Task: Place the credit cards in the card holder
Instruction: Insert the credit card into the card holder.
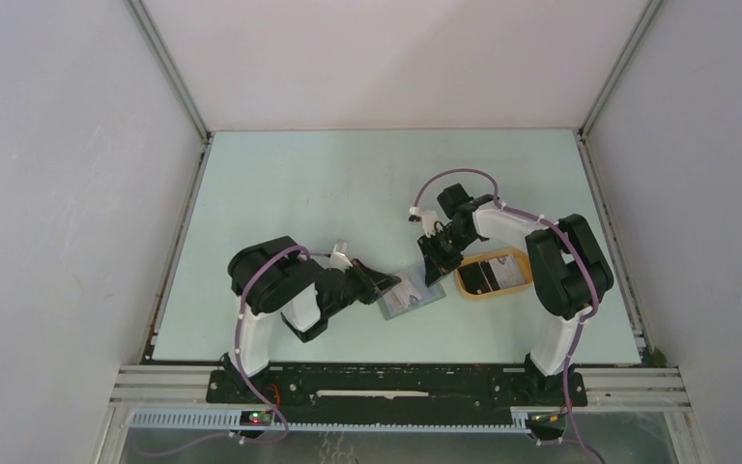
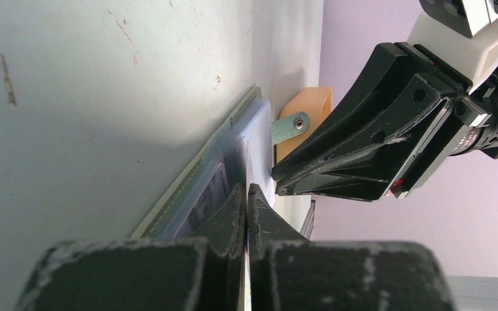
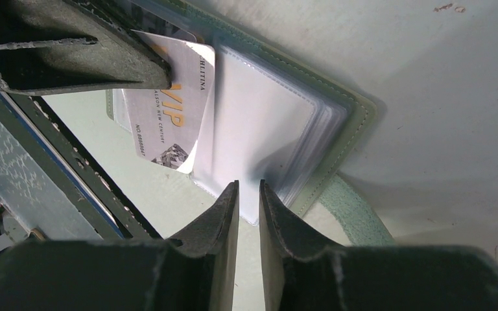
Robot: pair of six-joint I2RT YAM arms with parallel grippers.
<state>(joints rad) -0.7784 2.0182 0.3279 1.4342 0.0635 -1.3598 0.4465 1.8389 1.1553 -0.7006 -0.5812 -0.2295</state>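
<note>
The tan-yellow tray (image 2: 308, 107), with black and pale cards (image 1: 488, 275) in it, sits just right of the open card holder (image 3: 279, 110), and both arms crowd in over the holder from opposite sides. The grey-green holder lies flat on the desk (image 1: 299, 193), well in from its edges, with its clear sleeves (image 3: 259, 149) fanned and its snap strap (image 3: 353, 207) trailing toward the tray. The left claw (image 2: 247, 191) is pressed together on a pale VIP card (image 3: 168, 120) angled at the sleeves, while the right claw (image 3: 248, 188) stands narrowly apart at a sleeve's edge, and I cannot tell whether it grips.

Left end effector (image 2: 247, 189) pinched closed, right end effector (image 3: 249, 185) narrowly parted
</note>
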